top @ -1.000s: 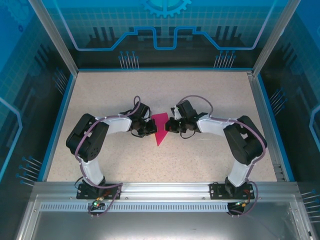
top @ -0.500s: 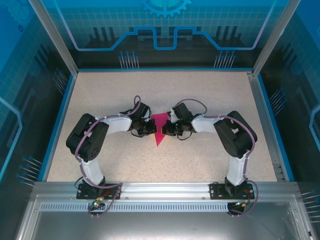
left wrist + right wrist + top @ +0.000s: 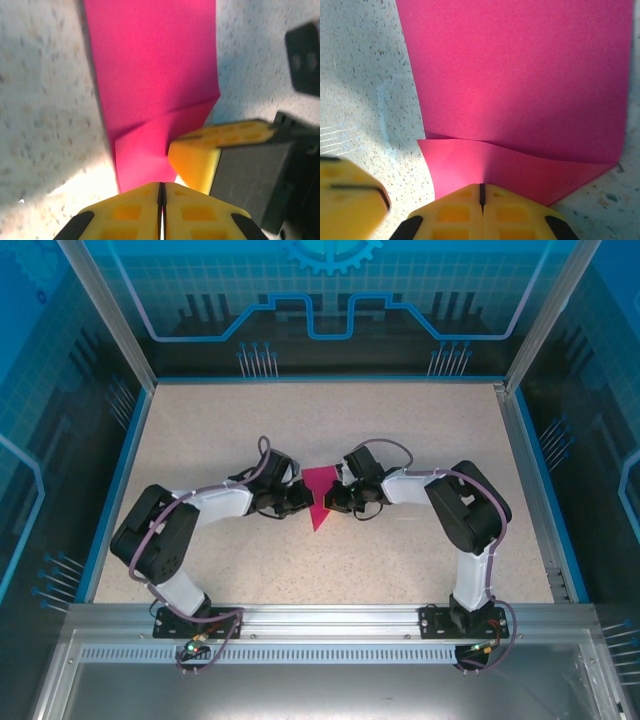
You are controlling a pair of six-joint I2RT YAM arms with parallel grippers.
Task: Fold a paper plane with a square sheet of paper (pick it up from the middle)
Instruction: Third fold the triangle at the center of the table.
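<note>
Meanwhile the paper [image 3: 320, 494] had hardly stirred. It lay in the middle of the table [image 3: 430, 430], folded to a triangle with its point aimed at the near edge, much as it had lain a second before. Up close we saw one layer folded over another, with a slanting crease running across.

Above its left edge sat the left gripper [image 3: 161, 185], its yellow fingers slightly apart. The right gripper [image 3: 481, 187] met the opposite edge, jaws together at the lower flap. Only the right tips touched the paper, but we could not tell whether a layer was caught between them or whether the tips merely pressed down on it.

What had changed was farther out. The left arm [image 3: 215, 502] had dropped its elbow outward and toward the near edge and now lay stretched low, while its gripper stayed just above the paper. The right arm [image 3: 405, 483] had drawn in toward the centre half a second earlier and had then kept its place.

We judged this to be a re-posing around a fold that was being held flat, not a new fold. The shape was still a broad triangle and not yet a slim dart, so we reckoned the task was only partway done. We also thought that an uneven release on the right side could let the flap spring open.
</note>
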